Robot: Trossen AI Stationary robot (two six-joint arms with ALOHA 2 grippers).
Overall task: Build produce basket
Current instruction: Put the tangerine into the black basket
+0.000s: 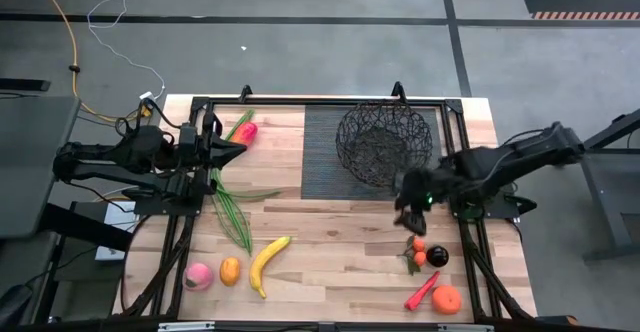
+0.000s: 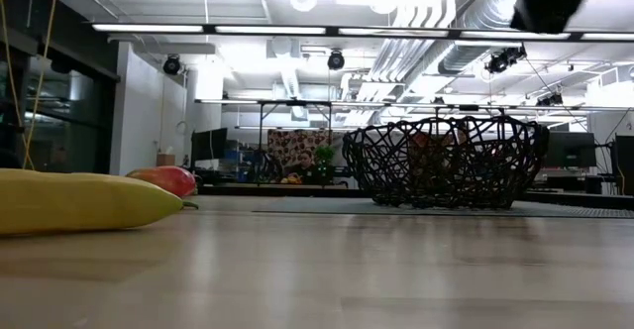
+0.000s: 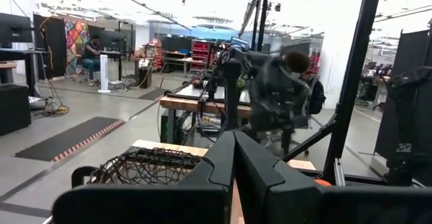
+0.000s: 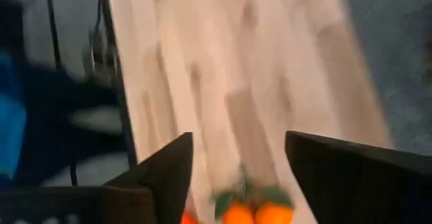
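Right wrist view: right gripper [image 4: 236, 160] spread above seemingly leafy oranges [image 4: 255, 212].

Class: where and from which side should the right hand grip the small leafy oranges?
Probably from straight above, across the pair of leafy oranges at their middle. They lie low on the table, the plum is close beside them, and the open right hand is nearby.

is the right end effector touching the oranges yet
Apart. In the right wrist view the right end effector has its fingers spread wide, and bare table shows between them and the leafy oranges. The high view agrees.
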